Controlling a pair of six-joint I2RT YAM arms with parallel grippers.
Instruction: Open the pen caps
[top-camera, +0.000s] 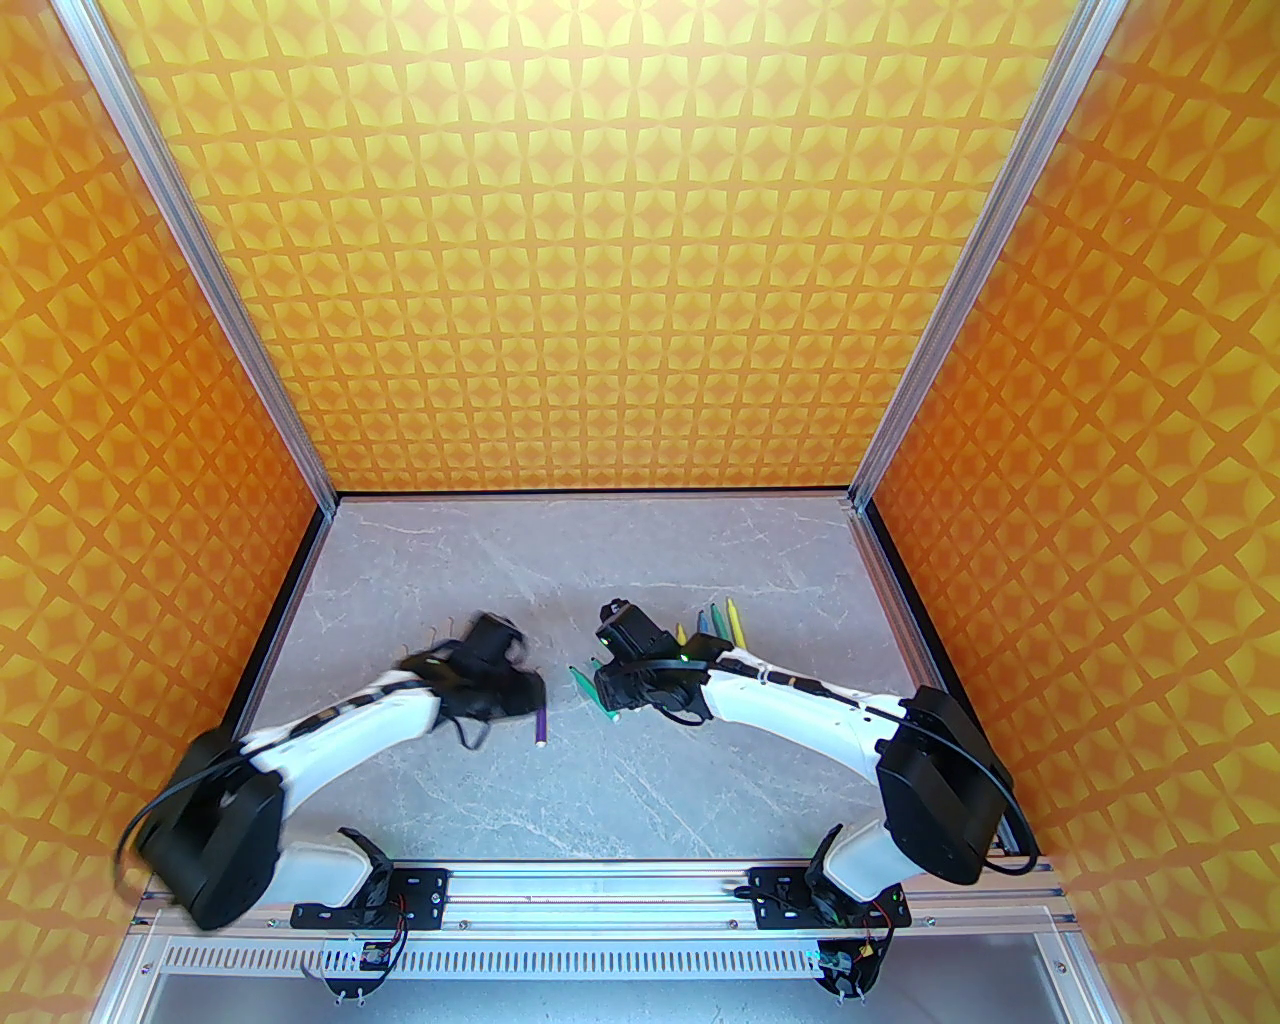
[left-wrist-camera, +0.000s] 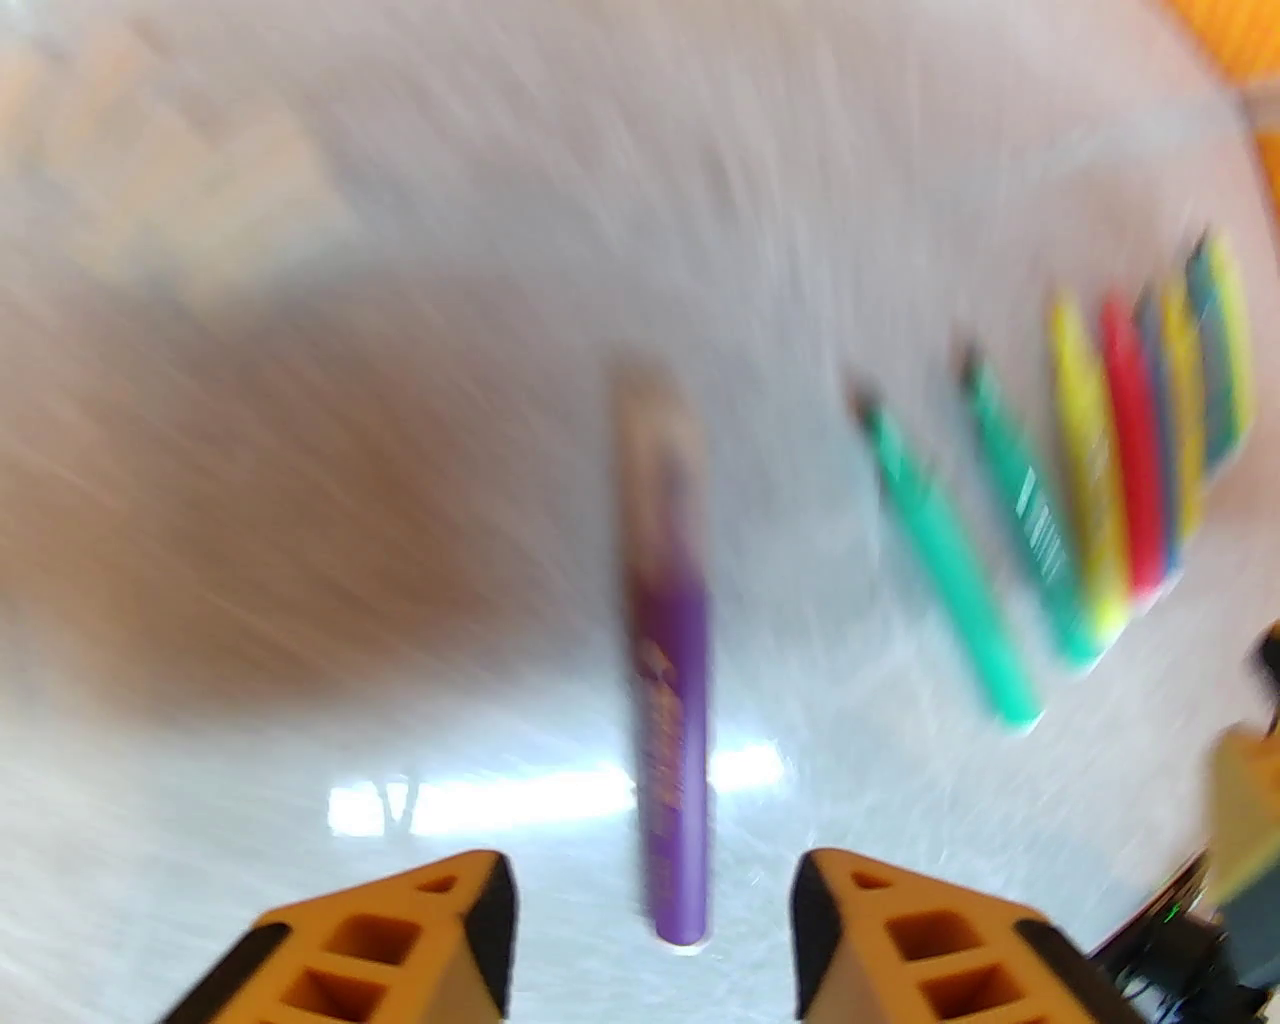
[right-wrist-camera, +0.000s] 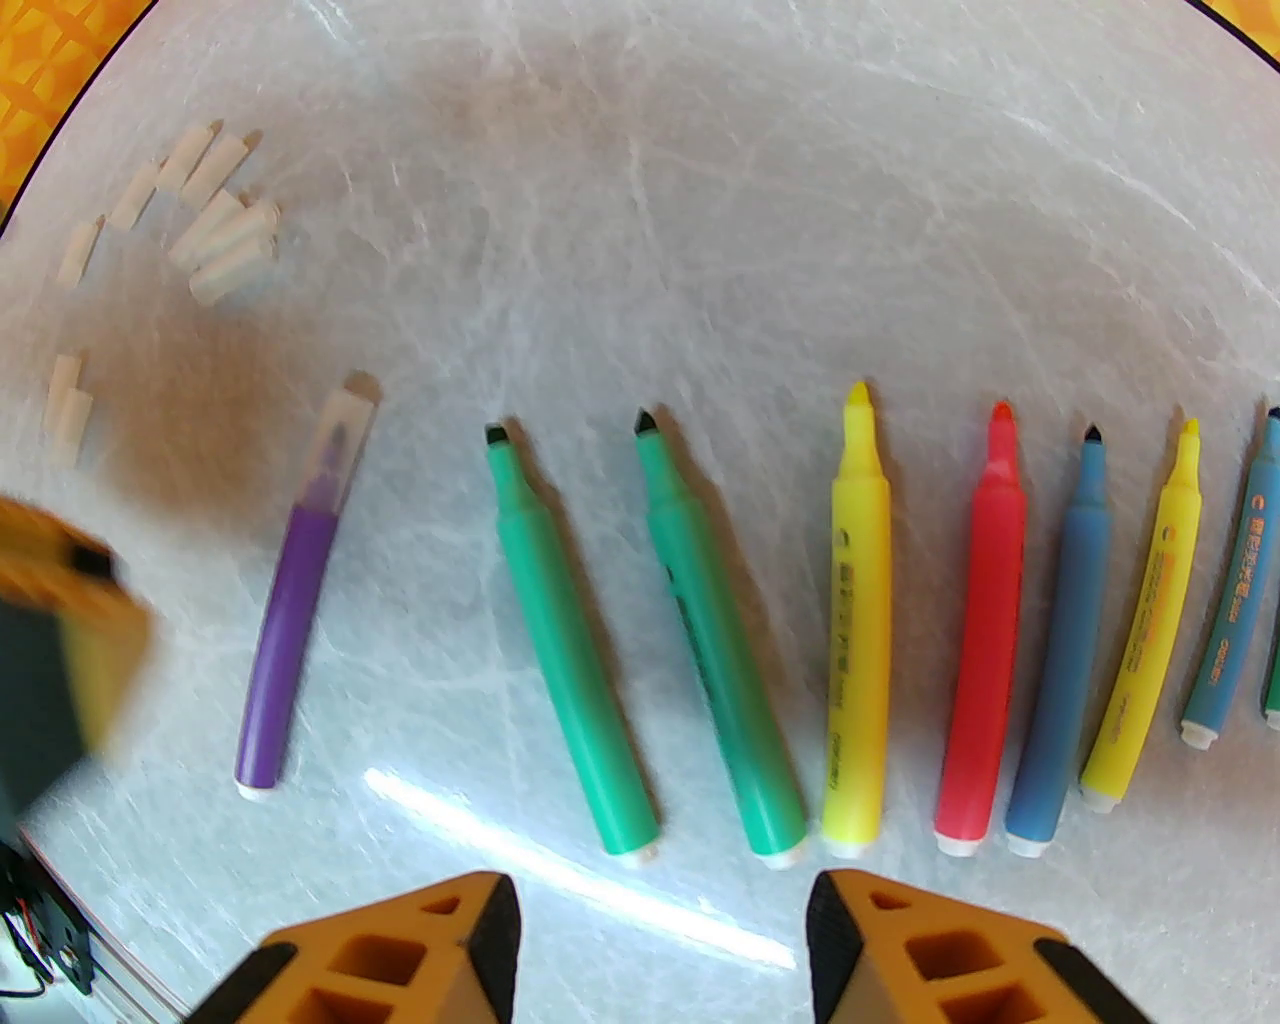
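Note:
A purple marker (right-wrist-camera: 290, 600) lies on the marble table with its clear cap (right-wrist-camera: 345, 435) still on. In the blurred left wrist view the purple marker (left-wrist-camera: 670, 680) lies just ahead of my left gripper (left-wrist-camera: 655, 900), whose jaws stand apart and wider than the barrel. Several loose pen caps (right-wrist-camera: 215, 220) lie in a cluster at the far left of the right wrist view. My right gripper (right-wrist-camera: 660, 930) is open and empty, hovering near the butt ends of two uncapped green markers (right-wrist-camera: 570, 650). From above, the left gripper (top-camera: 500, 670) sits next to the purple marker (top-camera: 540, 725).
A row of uncapped markers continues rightward: yellow (right-wrist-camera: 858, 620), red (right-wrist-camera: 985, 630), blue (right-wrist-camera: 1065, 650), another yellow (right-wrist-camera: 1145, 630) and a blue one (right-wrist-camera: 1235, 590). One orange finger (right-wrist-camera: 70, 620) of the left gripper intrudes at the left. Orange patterned walls (top-camera: 640, 250) enclose the table.

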